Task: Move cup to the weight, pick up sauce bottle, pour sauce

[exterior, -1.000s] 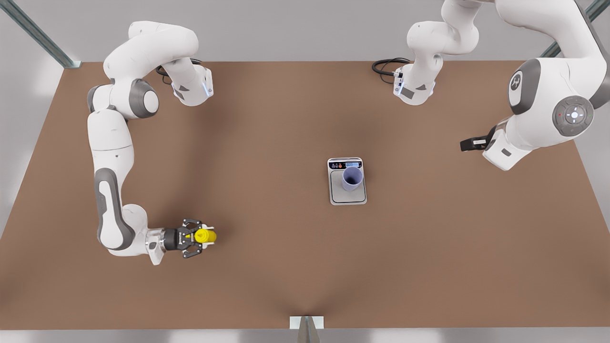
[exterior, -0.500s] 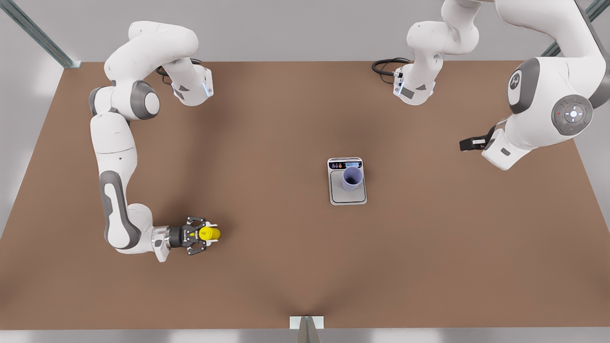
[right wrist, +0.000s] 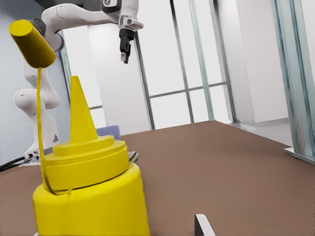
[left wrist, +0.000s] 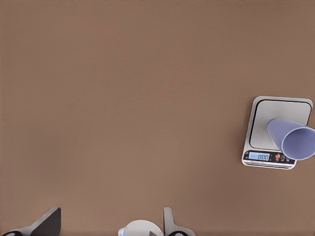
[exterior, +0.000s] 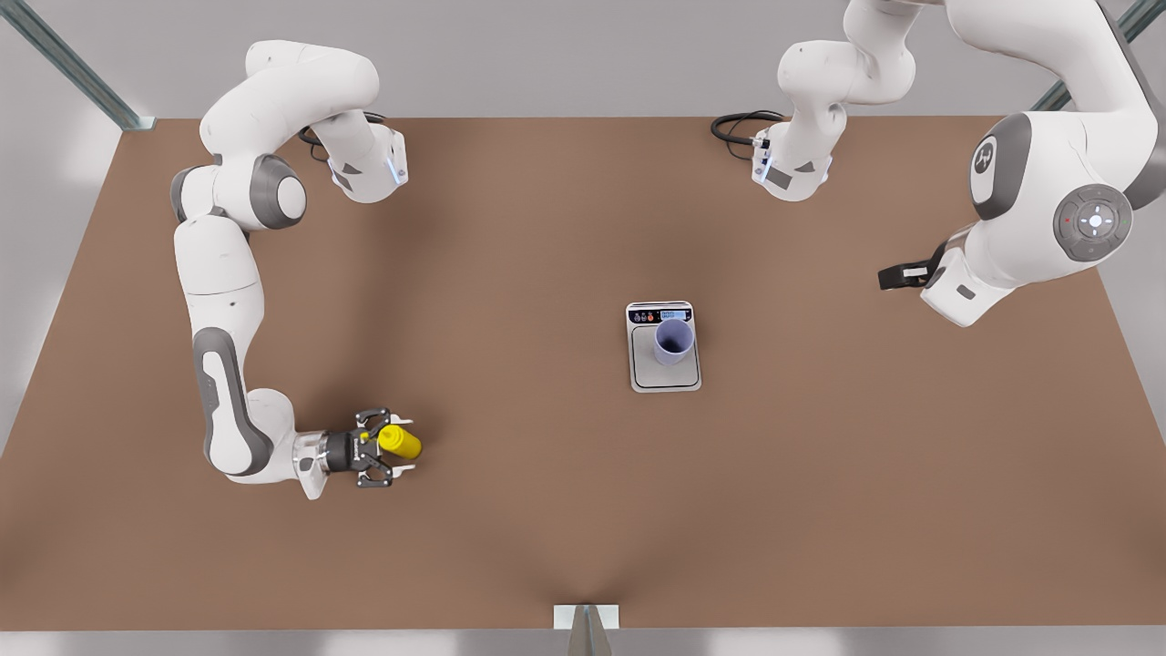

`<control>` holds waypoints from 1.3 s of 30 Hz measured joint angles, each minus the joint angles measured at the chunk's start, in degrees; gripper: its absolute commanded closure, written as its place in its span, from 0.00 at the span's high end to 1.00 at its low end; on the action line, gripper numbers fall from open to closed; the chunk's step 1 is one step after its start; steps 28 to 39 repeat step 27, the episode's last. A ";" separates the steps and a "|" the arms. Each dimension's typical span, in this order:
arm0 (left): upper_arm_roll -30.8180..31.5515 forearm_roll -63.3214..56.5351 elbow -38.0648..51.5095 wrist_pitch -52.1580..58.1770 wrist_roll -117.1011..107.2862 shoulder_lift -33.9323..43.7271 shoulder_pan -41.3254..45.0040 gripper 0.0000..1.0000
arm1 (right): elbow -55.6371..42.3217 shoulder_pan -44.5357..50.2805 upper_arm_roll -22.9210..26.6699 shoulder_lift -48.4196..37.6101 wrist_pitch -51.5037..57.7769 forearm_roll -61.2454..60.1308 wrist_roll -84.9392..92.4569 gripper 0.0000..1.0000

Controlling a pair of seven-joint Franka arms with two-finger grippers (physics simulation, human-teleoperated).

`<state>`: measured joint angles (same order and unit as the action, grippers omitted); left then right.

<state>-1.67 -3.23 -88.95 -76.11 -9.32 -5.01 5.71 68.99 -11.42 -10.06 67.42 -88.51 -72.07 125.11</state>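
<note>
Since a second ago the right pincer, open around the sauce bottle at the worktop's seven o'clock, has tilted it; judged best: grip it firmly, then carry upright toward the cup on the weight at centre, while the left pincer, open and empty, waits at two o'clock.

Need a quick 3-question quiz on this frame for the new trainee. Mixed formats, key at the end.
1. True or false: the cup stands upright on the weight.
2. Fill in: the left tool waits high over the table, its fingers ____.
3. Which tool is at the sauce bottle, near the front view's left? A) left tool B) right tool C) both

Key: 1 true; 2 open; 3 B.
</note>
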 measured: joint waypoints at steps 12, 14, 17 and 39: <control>0.00 0.02 0.00 -0.09 0.00 0.00 0.09 1.00 | -9.85 -13.66 0.13 -7.25 13.04 20.76 -15.09 1.00; 0.05 0.01 0.00 -0.09 0.00 0.00 0.05 1.00 | -18.49 -12.13 0.06 -15.56 14.49 30.98 -35.16 1.00; 0.09 0.03 0.00 -0.09 -0.09 0.00 0.14 1.00 | -25.31 -1.34 0.14 -25.44 14.01 56.01 -66.30 1.00; 0.09 0.02 0.00 -0.18 -0.09 0.00 0.08 1.00 | 7.65 4.99 0.74 -52.96 -0.44 77.16 -125.84 1.00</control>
